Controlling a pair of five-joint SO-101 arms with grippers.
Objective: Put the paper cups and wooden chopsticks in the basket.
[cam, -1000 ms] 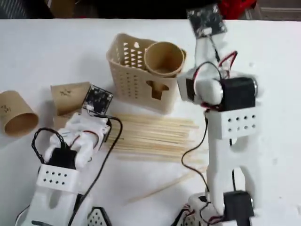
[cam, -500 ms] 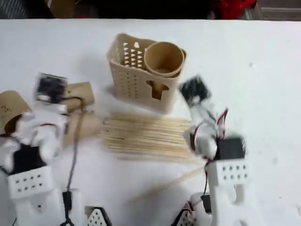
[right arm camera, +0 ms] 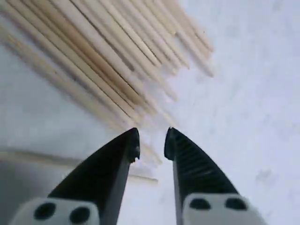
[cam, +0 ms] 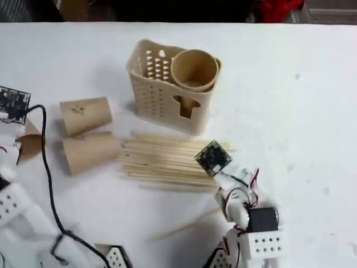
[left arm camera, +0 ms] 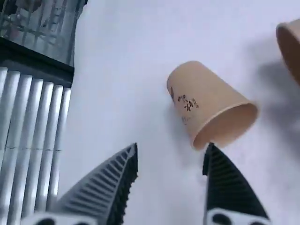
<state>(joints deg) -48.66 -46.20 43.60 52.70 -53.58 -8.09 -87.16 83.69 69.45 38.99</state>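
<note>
A cream basket (cam: 162, 92) stands at the back centre with one paper cup (cam: 194, 70) upright inside it. Two paper cups (cam: 85, 114) (cam: 90, 152) lie on their sides to its left. A third cup (left arm camera: 208, 110) lies at the far left, just beyond my open left gripper (left arm camera: 171, 149), with nothing between the fingers. A pile of wooden chopsticks (cam: 167, 159) lies in front of the basket, and one stray chopstick (cam: 184, 226) lies nearer the front. My right gripper (right arm camera: 151, 136) hovers over the near end of the chopsticks (right arm camera: 108, 51), its fingers a narrow gap apart and empty.
The left arm (cam: 11, 106) sits at the table's far left edge and the right arm (cam: 248, 215) low at the front centre. A ribbed metal panel (left arm camera: 33, 126) lies past the table's left edge. White tabletop (cam: 301, 111) stretches to the right.
The right arm has drawn back from the basket and dropped low over the chopsticks' right end. The left arm has swung from the two cups left of the chopsticks out to the far-left cup.
</note>
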